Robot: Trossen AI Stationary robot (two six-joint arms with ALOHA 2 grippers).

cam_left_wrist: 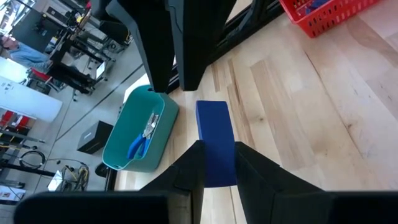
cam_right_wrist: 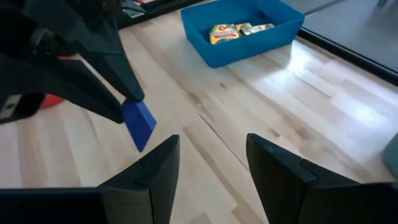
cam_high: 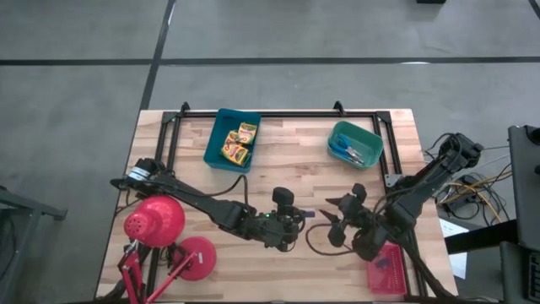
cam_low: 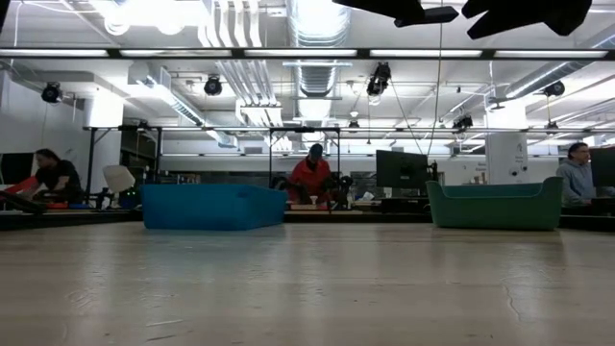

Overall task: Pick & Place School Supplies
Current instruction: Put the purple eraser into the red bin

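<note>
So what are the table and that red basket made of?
The table looks like pale wood: plank seams and grain show, with a soft sheen. The red basket looks like moulded plastic, since its walls are an even, bright grid of slots. I can't be certain of either.

Blue block (cam_left_wrist: 215, 143), yellow crayon boxes (cam_high: 239, 143)
</note>
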